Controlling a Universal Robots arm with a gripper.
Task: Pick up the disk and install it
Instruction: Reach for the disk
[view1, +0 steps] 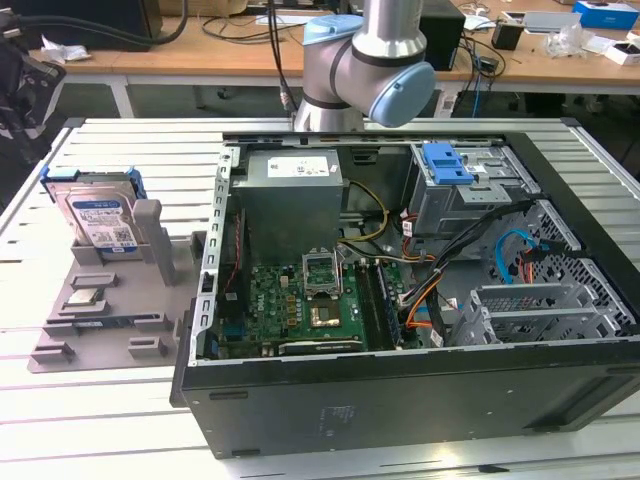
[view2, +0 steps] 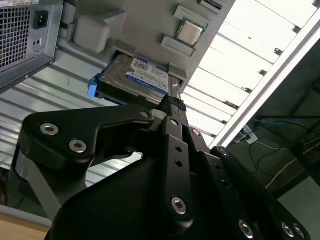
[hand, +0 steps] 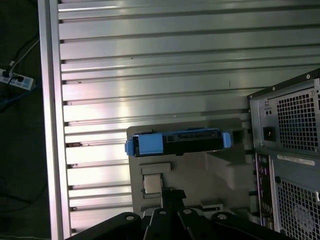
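Disk (view1: 100, 215) sits on edge, leaning back, in a slot of the matte grey moulded holder (view1: 150, 300), at the exterior view's left of the open black computer case (view1: 400, 400). Flat silver rectangle, white-and-blue label, blue plastic carrier round its edges; it also appears in both wrist views (view2: 142, 77) (hand: 175, 142). Small square silver CPU chip (view1: 85, 297) lies flat in a recess of the same holder, near the disk. Holder and case rest on a ribbed aluminium table (view1: 100, 430). Gripper (view2: 172, 105), black bolted linkage, hangs over the holder, apart from the disk; cannot tell whether it is spread or closed. It carries nothing
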